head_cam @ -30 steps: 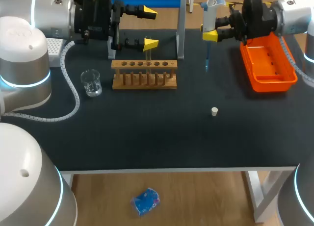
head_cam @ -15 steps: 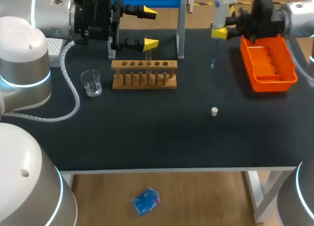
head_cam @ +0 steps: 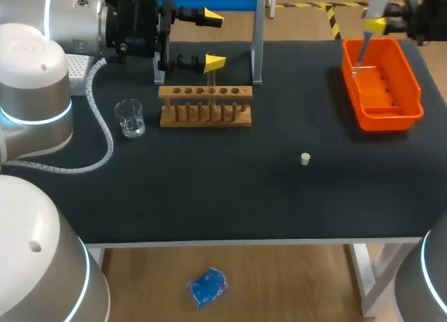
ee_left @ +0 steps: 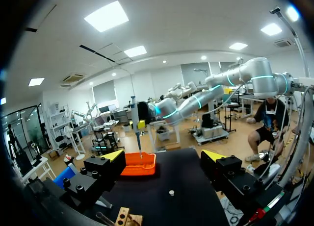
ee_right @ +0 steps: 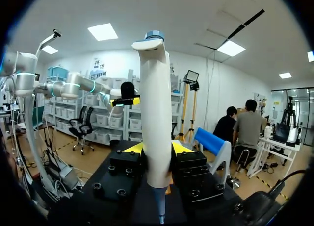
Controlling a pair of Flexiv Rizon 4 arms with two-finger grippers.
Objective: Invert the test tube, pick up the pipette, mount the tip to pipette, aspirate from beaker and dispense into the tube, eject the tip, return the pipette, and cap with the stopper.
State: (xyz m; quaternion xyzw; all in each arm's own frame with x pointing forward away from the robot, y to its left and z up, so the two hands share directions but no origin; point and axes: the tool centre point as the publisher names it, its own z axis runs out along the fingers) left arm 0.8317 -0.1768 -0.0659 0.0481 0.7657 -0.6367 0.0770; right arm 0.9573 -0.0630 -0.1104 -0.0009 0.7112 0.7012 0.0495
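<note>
Dark surface (head_cam: 230, 189), seen from above and behind. Far left, a white tip box (head_cam: 78, 66), half hidden by the left arm. Next, a clear beaker (head_cam: 130, 117) stands just beside the wooden rack (head_cam: 204, 105). The left end effector (head_cam: 214, 40) hangs over the rack's back edge with its fingers spread wide and nothing between them. A faint test tube (head_cam: 209, 81) seems to stand in the rack just under the lower finger, but it is too pale to be sure. Mid-surface, toward the front, the small white stopper (head_cam: 305, 158) lies alone, well apart from everything. Far right, the orange tray (head_cam: 388, 119). The right end effector (ee_right: 157, 150) is clenched on the pipette (ee_right: 156, 113), gripping its body from both sides. The pipette's long axis is near upright, leaning slightly, and its lower end points down into the tray's far end. I cannot tell whether a tip is on the nose. Judgement: this is the tip-eject step. The tray's left edge lies below the pipette's nose, so the move needs a little more sideways travel, then the release. The right arm is the nearer one, and the left is well away at the rack.
</note>
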